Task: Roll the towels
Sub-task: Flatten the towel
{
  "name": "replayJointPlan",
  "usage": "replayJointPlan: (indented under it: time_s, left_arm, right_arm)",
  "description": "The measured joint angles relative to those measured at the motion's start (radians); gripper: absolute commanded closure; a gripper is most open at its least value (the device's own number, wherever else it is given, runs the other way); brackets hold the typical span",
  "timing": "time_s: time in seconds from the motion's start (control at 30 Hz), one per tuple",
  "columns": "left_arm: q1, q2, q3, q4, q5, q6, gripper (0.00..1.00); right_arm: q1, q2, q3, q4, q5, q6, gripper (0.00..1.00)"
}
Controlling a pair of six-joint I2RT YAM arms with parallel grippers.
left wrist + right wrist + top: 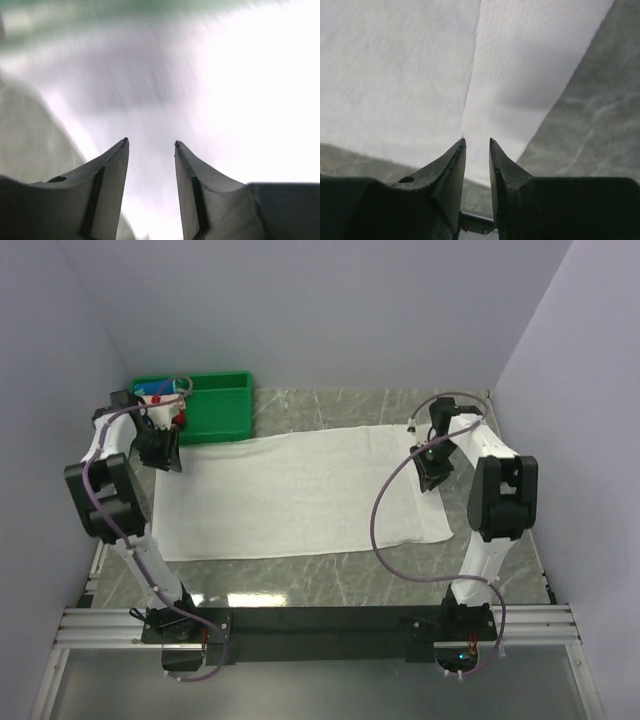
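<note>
At the bottom of the overhead frame both arm bases sit on a black rail [320, 620] at the table's [330, 575] near edge; beyond it the white terry towel [300, 490] lies spread flat across the middle of the grey marbled top, its long side running left to right; the right gripper [433, 478] hangs over the towel's right end, fingers only narrowly parted and holding nothing, with a crease or edge line in the cloth below; the left gripper [160, 452] is at the towel's far left corner, fingers partly open and empty; its wrist view is blurred, so contact with the cloth cannot be told; farthest, at upper left, stands a green bin [220, 405] holding small coloured cloths [160, 390].
</note>
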Motion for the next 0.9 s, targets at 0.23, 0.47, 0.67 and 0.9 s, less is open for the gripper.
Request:
replayJointPlan:
  time_s: [0.23, 0.47, 0.67, 0.9]
  left_arm:
    - [0.138, -0.346, -0.209, -0.132, 0.056, 0.173, 0.65]
    - [0.225, -0.442, -0.556, -0.113, -0.026, 0.272, 0.72]
    - [0.217, -0.485, -0.728, -0.017, -0.086, 0.275, 0.75]
    - [0.229, -0.497, -0.797, 0.081, -0.183, 0.249, 0.76]
  right_arm:
    - [-0.001, -0.213, -0.108, -0.043, -0.018, -0.048, 0.85]
    - [-0.001, -0.137, -0.217, -0.034, 0.021, -0.051, 0.89]
    - [-0.001, -0.096, -0.227, -0.022, 0.044, -0.044, 0.90]
    - [0.000, -0.068, -0.303, 0.029, 0.137, -0.020, 0.94]
